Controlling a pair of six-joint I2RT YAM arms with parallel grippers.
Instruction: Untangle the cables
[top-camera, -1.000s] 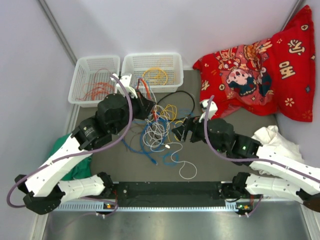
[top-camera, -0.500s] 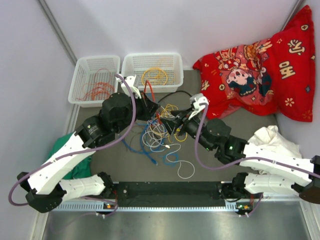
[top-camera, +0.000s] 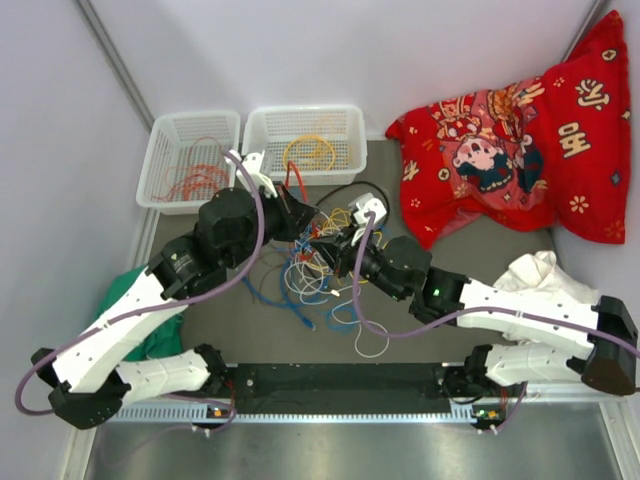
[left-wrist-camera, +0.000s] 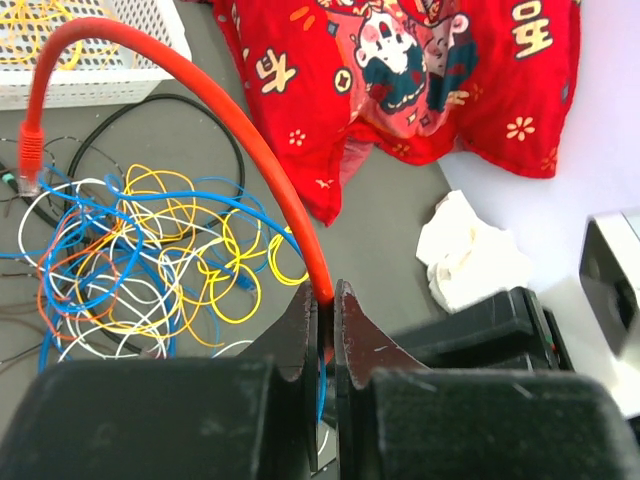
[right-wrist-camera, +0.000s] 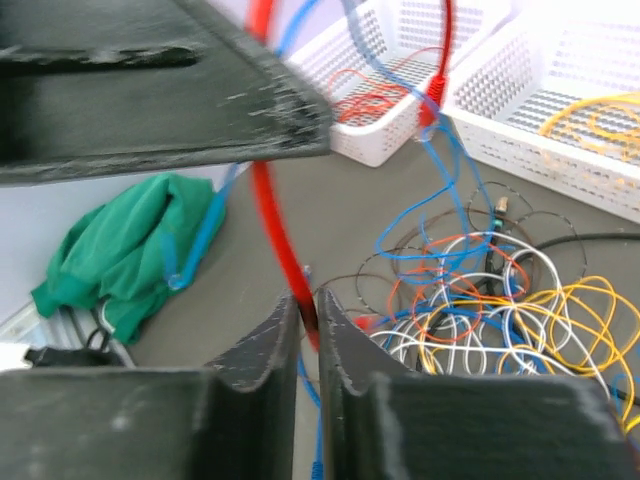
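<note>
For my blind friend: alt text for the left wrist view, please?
The left gripper pinches a red cable that arches up left to its plug. Beyond lie tangled yellow, blue and white cables and a red cloth.

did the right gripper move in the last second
Yes: the right gripper moved left, away from the red cushion, into the cables.
</note>
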